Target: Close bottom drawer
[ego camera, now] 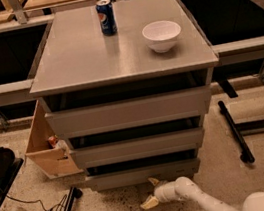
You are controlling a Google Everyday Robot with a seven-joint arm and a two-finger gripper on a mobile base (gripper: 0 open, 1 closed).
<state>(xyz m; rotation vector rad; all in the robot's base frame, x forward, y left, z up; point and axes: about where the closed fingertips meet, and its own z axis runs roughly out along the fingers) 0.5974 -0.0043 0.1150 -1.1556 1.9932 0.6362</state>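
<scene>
Grey and handle-less, the bottom drawer (144, 174) sits lowest in the cabinet, its front almost in line with the middle drawer (137, 148) above it, with a dark slot showing over its top edge. The hand (151, 192) is low on the floor just in front of the drawer's lower edge, spread and holding nothing. One tip points up toward the front and the other (150, 203) angles down to the left.

If any travel is left, it would best be finished with a flat, straight push near the middle of the front, so the box does not skew on its runners. The push should end as the front meets the frame.

On the worktop (78, 61) stand a blue can (106, 16) with a Pepsi-style roundel, its lettering unreadable, and a plain white bowl (162, 35).
</scene>
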